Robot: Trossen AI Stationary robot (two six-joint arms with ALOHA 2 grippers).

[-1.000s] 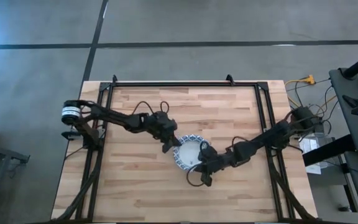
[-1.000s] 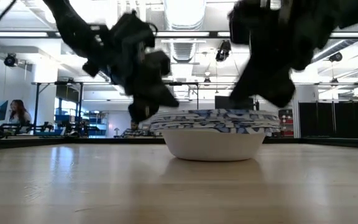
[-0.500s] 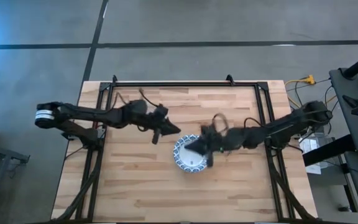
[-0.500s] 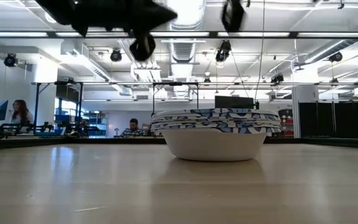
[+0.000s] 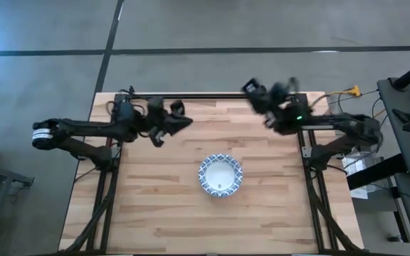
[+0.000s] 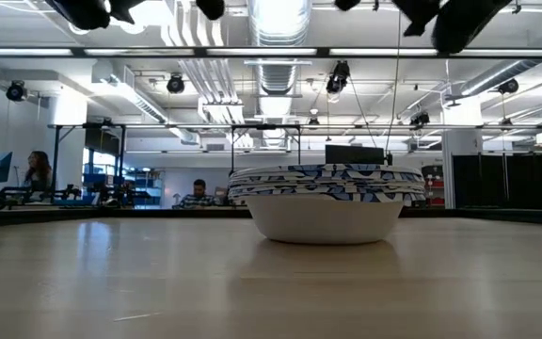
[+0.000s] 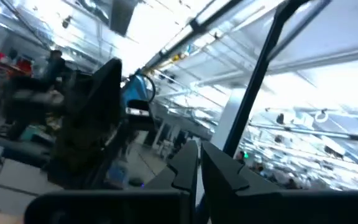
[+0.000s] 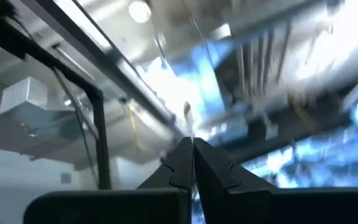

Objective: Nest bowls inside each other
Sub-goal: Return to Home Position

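Observation:
The bowls (image 5: 221, 176) stand as one nested stack in the middle of the table, white inside with a blue-and-white patterned rim. In the low view the stack (image 6: 325, 202) rests on its white base, several patterned rims layered at the top. My left gripper (image 5: 186, 121) hangs in the air over the far left part of the table, well clear of the stack, and its fingers (image 7: 199, 158) are shut on nothing. My right gripper (image 5: 248, 87) is raised near the far edge, right of centre, and is also shut (image 8: 192, 149) and empty.
A black frame rail (image 5: 212, 95) runs along the table's far edge, with side rails (image 5: 306, 135) left and right. Bare wood (image 5: 162, 213) surrounds the stack on all sides. Cables and equipment (image 5: 354, 92) sit off the table's right side. People sit in the room far behind (image 6: 200, 193).
Both grippers have risen from beside the bowl stack and pulled back toward the far edge, the left toward the far left, the right swinging toward the far right. The stack has stayed where it was.

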